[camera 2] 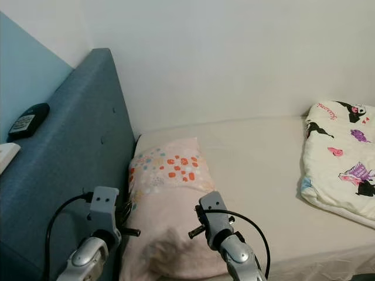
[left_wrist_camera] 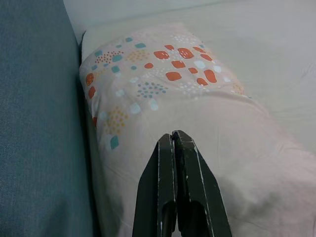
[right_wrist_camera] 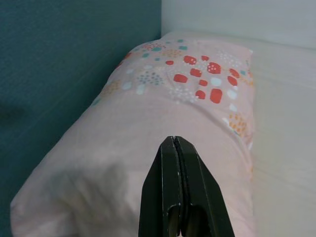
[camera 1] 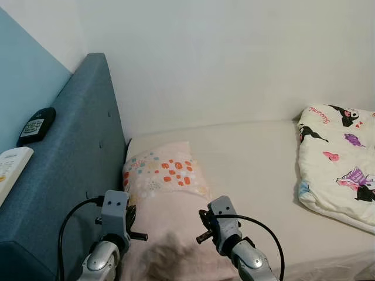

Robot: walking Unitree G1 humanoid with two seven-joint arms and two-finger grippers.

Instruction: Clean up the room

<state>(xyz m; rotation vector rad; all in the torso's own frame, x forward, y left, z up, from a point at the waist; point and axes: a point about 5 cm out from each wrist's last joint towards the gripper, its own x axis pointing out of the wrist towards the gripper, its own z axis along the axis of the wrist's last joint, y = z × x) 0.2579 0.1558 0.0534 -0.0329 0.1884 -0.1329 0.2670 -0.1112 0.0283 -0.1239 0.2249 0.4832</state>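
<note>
A pink pillow [camera 1: 167,193] with orange, teal and yellow spots lies on the bed [camera 1: 258,170], pushed up against the blue headboard [camera 1: 76,170], with its spotted end toward 12 o'clock, near the white wall [camera 1: 222,58], and its plain end toward 6 o'clock, close to the robot. Both arms reach in from 6 o'clock over that plain end. In the left wrist view the left pincer [left_wrist_camera: 174,140] has its two black fingers pressed flat together, holding nothing, with the tips just above the pillow's pale cover near the edge that meets the headboard. In the right wrist view the right pincer [right_wrist_camera: 174,145] is likewise closed tight on nothing, its tips over the middle of the pillow, and the headboard rises to the left of the pillow. From the head camera, the left arm sits at about 7 o'clock beside the headboard and the right arm at about 5 o'clock above the pillow's near corner. At 3 o'clock on the bed lies a folded cream blanket [camera 1: 340,164] printed with cartoon figures, well apart from the pillow. On top of the headboard, toward 9 o'clock, rest a black remote [camera 1: 36,125] and, nearer the robot, a white remote [camera 1: 10,170].
</note>
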